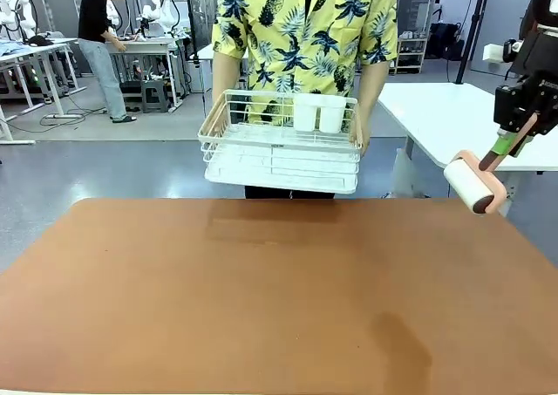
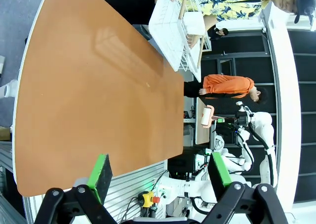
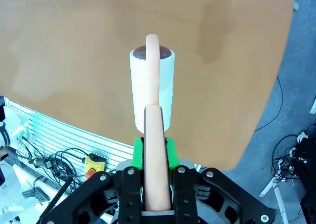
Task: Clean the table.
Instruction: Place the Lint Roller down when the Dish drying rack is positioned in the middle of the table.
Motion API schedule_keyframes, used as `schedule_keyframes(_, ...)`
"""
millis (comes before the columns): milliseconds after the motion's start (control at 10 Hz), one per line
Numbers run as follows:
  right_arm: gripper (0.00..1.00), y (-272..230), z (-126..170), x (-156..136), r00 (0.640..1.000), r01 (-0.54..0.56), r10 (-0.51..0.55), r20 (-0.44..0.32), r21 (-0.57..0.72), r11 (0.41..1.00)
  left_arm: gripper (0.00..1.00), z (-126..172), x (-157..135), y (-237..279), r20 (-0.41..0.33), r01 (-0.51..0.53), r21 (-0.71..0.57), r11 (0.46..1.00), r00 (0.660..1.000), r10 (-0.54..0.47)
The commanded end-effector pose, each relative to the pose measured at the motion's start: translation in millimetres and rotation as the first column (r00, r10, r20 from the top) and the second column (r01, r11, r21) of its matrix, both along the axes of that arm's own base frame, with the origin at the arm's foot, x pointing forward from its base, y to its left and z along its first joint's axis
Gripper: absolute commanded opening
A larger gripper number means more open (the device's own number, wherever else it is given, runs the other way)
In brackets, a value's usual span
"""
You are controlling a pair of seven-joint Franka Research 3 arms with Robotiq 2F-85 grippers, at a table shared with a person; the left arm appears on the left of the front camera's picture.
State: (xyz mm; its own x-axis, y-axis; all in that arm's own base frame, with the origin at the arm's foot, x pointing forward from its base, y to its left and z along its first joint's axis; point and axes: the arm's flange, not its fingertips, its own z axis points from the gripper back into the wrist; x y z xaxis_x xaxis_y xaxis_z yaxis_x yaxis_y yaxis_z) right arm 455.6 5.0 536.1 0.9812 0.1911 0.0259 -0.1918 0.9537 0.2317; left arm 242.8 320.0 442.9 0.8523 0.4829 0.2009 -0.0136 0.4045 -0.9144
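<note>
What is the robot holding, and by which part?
The right claw grips a lint roller by its pink handle; the left claw holds nothing.

Green pads point(image 2: 101, 177) are fitted to the black left gripper point(image 2: 159, 173) and black right gripper point(image 3: 154, 149); silver screws point(image 3: 129, 171) are seen. A yellow pineapple-printed short-sleeved shirt point(image 1: 288, 29) is worn.

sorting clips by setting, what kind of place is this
Probably a robotics lab: workbenches across an open floor, cables and an emergency-stop button beside the table, and the right end effector gripping a lint roller.
</note>
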Motion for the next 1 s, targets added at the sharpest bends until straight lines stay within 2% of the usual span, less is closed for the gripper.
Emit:
schedule_keyframes(0,0.21,2.1,3.5,0.3,1.0,-0.003,0.003,-0.003,0.004,1.0,1.0,1.0,-0.8,4.0,0.03,0.007,-0.01,1.0,1.0,-0.007)
schedule_keyframes(900,0.21,2.1,3.5,0.3,1.0,-0.003,0.003,-0.003,0.004,1.0,1.0,1.0,-0.8,4.0,0.03,0.007,-0.01,1.0,1.0,-0.007)
